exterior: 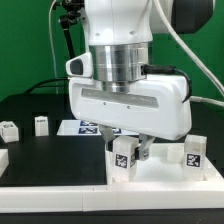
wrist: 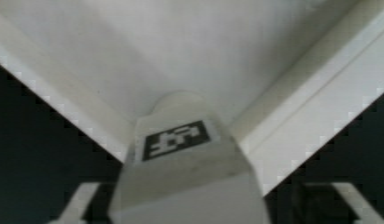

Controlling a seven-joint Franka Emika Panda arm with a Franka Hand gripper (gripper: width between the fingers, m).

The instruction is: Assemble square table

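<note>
Franka Panda arm's gripper (exterior: 129, 150) hangs straight down over a white table leg (exterior: 123, 158), jaws part open and straddling it on both flanks. The wrist view shows dark gaps between each finger (wrist: 82, 205) and the leg (nothing looks clamped yet). The leg stands upright directly beneath the hand, its long axis in line with the approach, seemingly on the square tabletop slab (exterior: 170, 180). A second leg (exterior: 195, 152) stands on the slab towards the exterior view's right. A third leg (exterior: 41, 125) and a fourth leg (exterior: 10, 130) wait well apart on the black table (exterior: 35, 102), beside the marker board (exterior: 85, 127). A green backdrop (exterior: 25, 40) closes the room.
</note>
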